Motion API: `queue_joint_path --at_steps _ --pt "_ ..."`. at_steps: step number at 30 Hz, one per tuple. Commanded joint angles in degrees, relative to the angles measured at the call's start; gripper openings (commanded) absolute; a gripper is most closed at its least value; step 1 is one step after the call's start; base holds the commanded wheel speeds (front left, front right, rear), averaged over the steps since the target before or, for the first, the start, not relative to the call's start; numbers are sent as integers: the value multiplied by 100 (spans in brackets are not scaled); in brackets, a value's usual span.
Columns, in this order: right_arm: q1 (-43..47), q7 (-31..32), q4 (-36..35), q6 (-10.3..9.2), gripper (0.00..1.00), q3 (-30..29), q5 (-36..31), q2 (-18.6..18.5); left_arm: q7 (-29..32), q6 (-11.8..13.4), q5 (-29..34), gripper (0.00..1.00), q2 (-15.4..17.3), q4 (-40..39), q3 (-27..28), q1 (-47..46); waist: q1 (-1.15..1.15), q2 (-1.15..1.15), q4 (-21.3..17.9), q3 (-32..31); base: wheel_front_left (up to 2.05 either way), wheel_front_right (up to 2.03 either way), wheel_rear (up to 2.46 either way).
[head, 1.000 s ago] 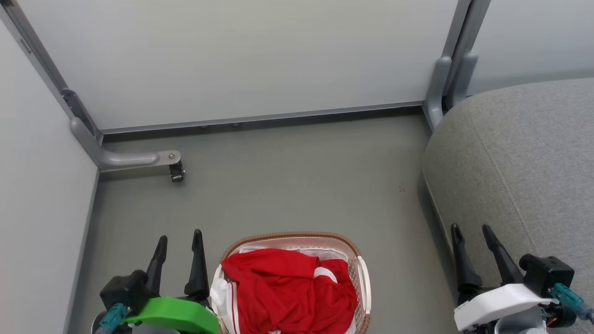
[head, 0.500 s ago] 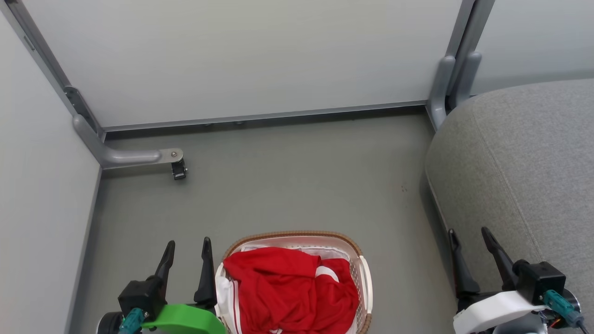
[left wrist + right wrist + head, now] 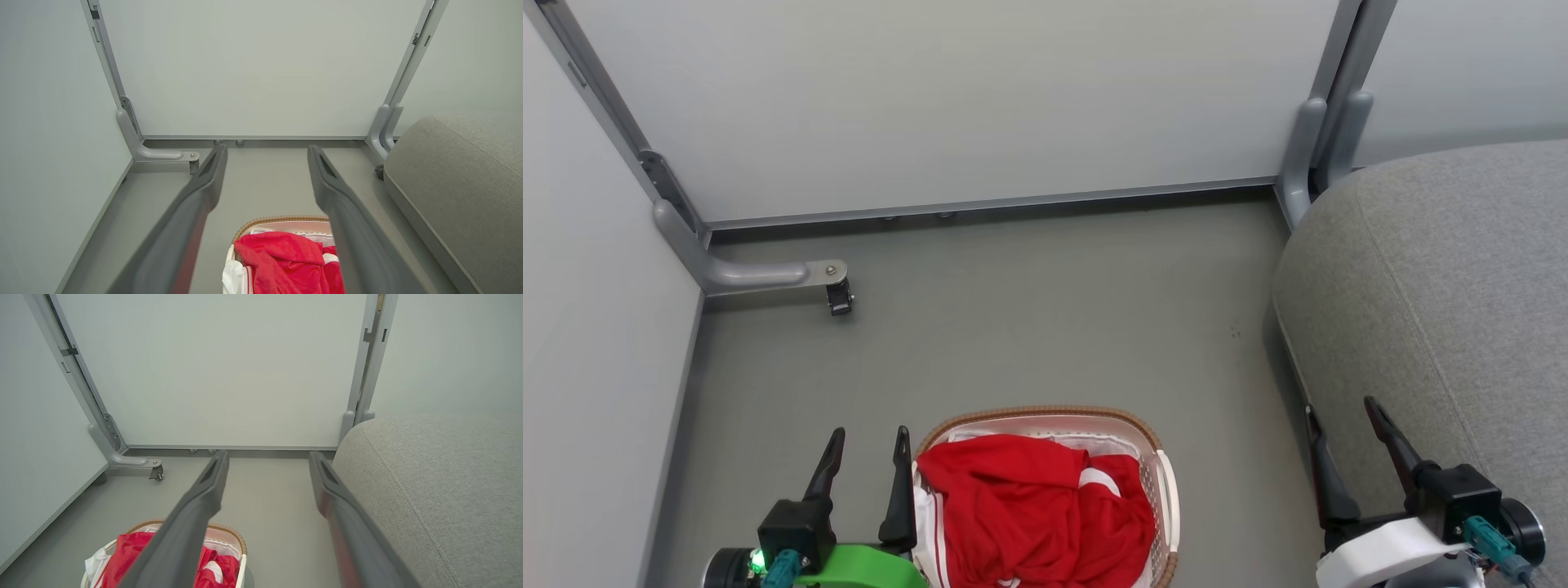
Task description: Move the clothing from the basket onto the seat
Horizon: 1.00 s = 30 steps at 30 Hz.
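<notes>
1. Head view: left pincer (image 3: pixel 870 433), just beside the oval white perforated plastic basket (image 3: pixel 1045 412), and right pincer (image 3: pixel 1339 407) were spread, empty.
2. Bright red soft clothing (image 3: pixel 1029 506) lay heaped inside; a shallow pinch could have dropped it short of the large grey upholstered seat (image 3: pixel 1462 286).

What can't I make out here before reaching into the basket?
Basket, head view: near end cut off by the bottom edge.
Clothing, head view: top folds hide whatever lies beneath; garment count unclear.
Seat, head view: right and near parts run off the frame.
</notes>
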Motion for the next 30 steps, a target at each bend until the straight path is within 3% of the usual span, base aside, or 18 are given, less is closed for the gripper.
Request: queue_joint_path --at_steps 1,30 --pt "89 -48 -40 -1 100 13 -127 -34 -42 35 137 100 36 6 -25 93 0 0 1 0 0 0 0" --pt "-25 -60 -191 -1 100 -43 -210 -34 -49 -52 317 100 36 178 -138 -213 0 0 -1 230 0 0 0"
